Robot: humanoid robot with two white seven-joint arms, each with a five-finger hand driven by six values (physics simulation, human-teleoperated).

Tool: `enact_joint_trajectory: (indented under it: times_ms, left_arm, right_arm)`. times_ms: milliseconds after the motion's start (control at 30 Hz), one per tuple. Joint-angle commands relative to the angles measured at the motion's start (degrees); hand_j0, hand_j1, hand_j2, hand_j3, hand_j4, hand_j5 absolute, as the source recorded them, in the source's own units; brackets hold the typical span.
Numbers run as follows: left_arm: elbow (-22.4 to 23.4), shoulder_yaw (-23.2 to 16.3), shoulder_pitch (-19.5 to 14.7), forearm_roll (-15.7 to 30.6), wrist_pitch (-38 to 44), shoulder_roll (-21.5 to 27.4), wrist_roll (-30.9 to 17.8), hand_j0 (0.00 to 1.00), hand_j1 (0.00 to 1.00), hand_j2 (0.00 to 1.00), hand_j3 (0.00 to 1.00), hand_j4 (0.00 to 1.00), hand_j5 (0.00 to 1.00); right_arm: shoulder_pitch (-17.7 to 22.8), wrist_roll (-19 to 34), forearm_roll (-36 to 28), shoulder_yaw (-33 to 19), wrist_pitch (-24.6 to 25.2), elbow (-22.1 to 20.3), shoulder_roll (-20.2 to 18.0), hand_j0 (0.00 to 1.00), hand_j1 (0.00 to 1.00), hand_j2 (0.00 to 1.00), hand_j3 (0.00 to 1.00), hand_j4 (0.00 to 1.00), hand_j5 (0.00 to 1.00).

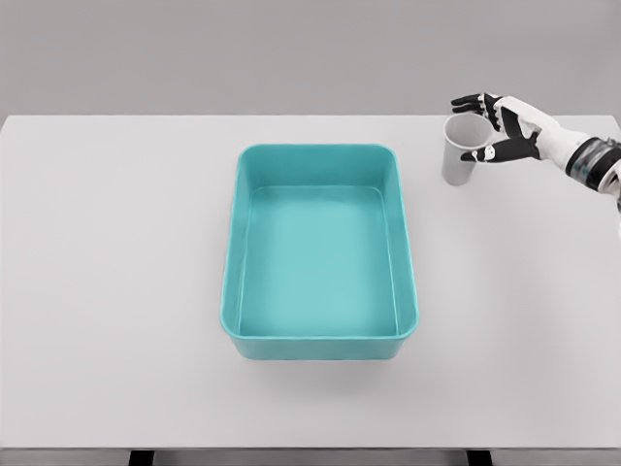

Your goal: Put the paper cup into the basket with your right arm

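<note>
A white paper cup (458, 155) stands upright on the table, right of the teal basket's (320, 348) far corner and outside it. My right hand (466, 128) reaches in from the right edge at cup height. Its fingers (473, 101) are spread past the cup's rim on the far side. The thumb lies against the near side of the cup's wall. The hand brackets the cup but is open, not clenched on it. The basket is a rectangular tub with nothing in it. My left arm does not show.
The white table (116, 243) spans the whole view, its front edge running along the bottom. A grey wall lies behind the table's far edge.
</note>
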Motion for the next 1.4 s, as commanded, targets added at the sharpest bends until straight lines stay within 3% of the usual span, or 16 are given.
enact_joint_trajectory:
  times_ms: [0,267,833,1100,1367]
  left_arm:
    - [0.0,0.0,0.0,0.0,0.0,0.0,0.0,1.0,1.0,1.0,1.0,1.0,1.0]
    - [0.0,0.0,0.0,0.0,0.0,0.0,0.0,1.0,1.0,1.0,1.0,1.0,1.0]
    - [0.0,0.0,0.0,0.0,0.0,0.0,0.0,1.0,1.0,1.0,1.0,1.0,1.0]
    - [0.0,0.0,0.0,0.0,0.0,0.0,0.0,1.0,1.0,1.0,1.0,1.0,1.0]
    - [0.0,0.0,0.0,0.0,0.0,0.0,0.0,1.0,1.0,1.0,1.0,1.0,1.0]
  right_arm:
    - [0.0,0.0,-0.3,-0.1,-0.1,-0.1,0.0,0.77,0.77,0.77,0.77,0.77,0.77]
    - [0.0,0.0,-0.3,-0.1,-2.0,-0.3,-0.1,0.77,0.77,0.77,0.77,0.77,0.77]
    - [0.6,0.0,-0.4,-0.8,-2.0,-16.2,-1.7,0.77,0.77,0.77,0.77,0.77,0.77]
    - [0.6,0.0,-0.4,-1.8,-2.0,-19.6,-2.3,0.77,0.77,0.77,0.77,0.77,0.77]
    - [0.8,0.0,-0.4,-2.7,-2.0,-26.6,-2.7,0.77,0.77,0.77,0.77,0.77,0.77]
